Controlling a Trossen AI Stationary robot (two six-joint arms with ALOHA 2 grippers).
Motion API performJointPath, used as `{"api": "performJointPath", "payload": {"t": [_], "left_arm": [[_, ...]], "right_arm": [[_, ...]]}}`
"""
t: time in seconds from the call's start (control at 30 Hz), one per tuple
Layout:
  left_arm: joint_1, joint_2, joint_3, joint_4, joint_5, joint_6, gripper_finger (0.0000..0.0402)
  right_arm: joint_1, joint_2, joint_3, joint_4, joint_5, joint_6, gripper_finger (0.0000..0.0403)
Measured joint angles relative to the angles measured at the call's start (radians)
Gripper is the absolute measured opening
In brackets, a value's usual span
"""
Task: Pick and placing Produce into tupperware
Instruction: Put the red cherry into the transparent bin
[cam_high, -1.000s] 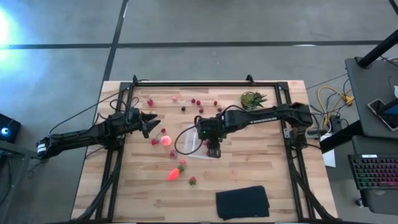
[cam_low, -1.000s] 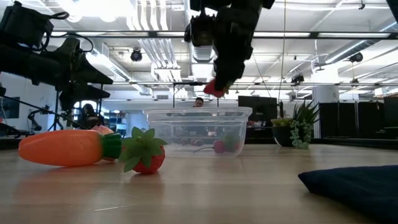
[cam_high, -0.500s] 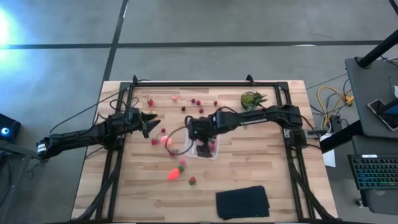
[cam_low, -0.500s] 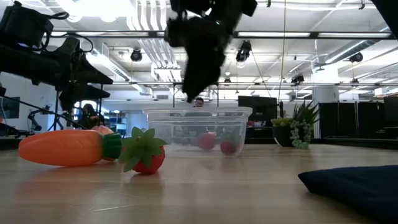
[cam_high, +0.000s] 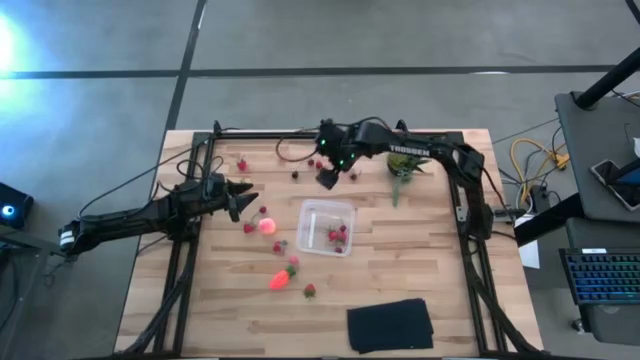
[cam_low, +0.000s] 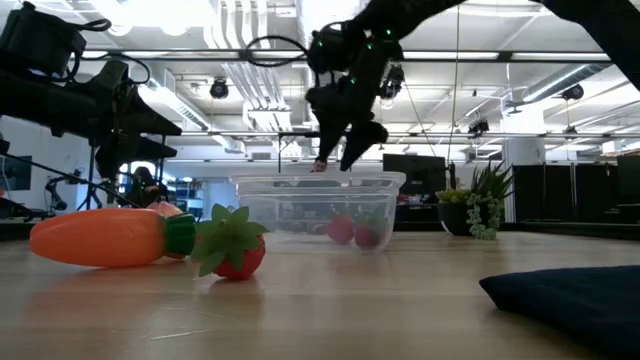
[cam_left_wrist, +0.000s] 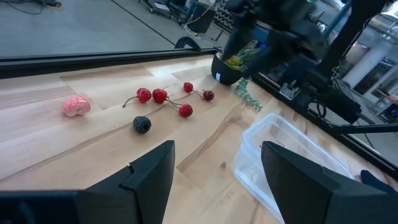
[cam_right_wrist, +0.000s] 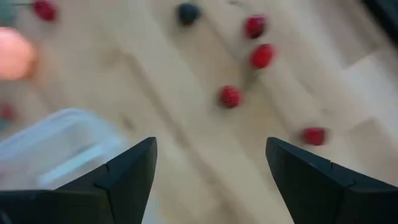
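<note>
The clear tupperware (cam_high: 327, 227) (cam_low: 318, 210) stands mid-table with a few red berries (cam_high: 336, 236) (cam_low: 340, 230) on its floor. My right gripper (cam_high: 327, 178) (cam_right_wrist: 211, 180) hangs open and holds nothing, beyond the tupperware's far side, above loose red berries (cam_right_wrist: 231, 96) (cam_high: 320, 163) and one dark berry (cam_right_wrist: 188, 12). My left gripper (cam_high: 245, 195) (cam_left_wrist: 217, 180) waits open at the table's left, pointing toward the cherries (cam_left_wrist: 160, 96). The orange carrot (cam_high: 280, 278) (cam_low: 100, 237), a strawberry (cam_low: 235, 250) and the pink-orange fruit (cam_high: 267, 226) lie on the wood.
A spiky green potted plant (cam_high: 405, 160) stands at the far right, close to the right arm. A black folded cloth (cam_high: 390, 325) (cam_low: 570, 290) lies near the front edge. A pink piece (cam_left_wrist: 76, 106) lies at the far left. More berries (cam_high: 249, 228) lie left of the tupperware.
My right gripper, first shut on a red berry above the tupperware, has opened, and the berry now lies inside the tupperware. The gripper has then swung toward the table's far edge and rolled, ending over the loose berries there.
</note>
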Motion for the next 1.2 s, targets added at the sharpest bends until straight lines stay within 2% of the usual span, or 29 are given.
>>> {"api": "performJointPath", "payload": {"t": [0.2,0.33,0.4,0.5,0.8,1.2], "left_arm": [[0.000,0.000,0.000,0.000,0.000,0.000,0.0226],[0.000,0.000,0.000,0.000,0.000,0.000,0.0226],[0.000,-0.001,0.000,0.000,0.000,0.000,0.0226],[0.000,0.000,0.000,-0.001,0.000,0.000,0.0226],[0.000,0.000,0.000,0.000,0.000,0.000,0.0226],[0.000,-0.001,0.000,0.000,0.001,0.000,0.0226]], "right_arm": [[-0.045,0.042,-0.036,-0.037,0.034,-0.166,0.0292],[-0.080,0.136,-0.035,-0.063,0.065,-0.063,0.0292],[-0.101,0.173,-0.025,-0.107,0.065,0.035,0.0290],[-0.122,0.195,-0.006,-0.200,0.068,0.087,0.0285],[-0.132,0.191,-0.011,-0.232,0.068,-0.035,0.0260],[-0.134,0.236,-0.008,-0.203,0.063,-0.084,0.0226]]}}
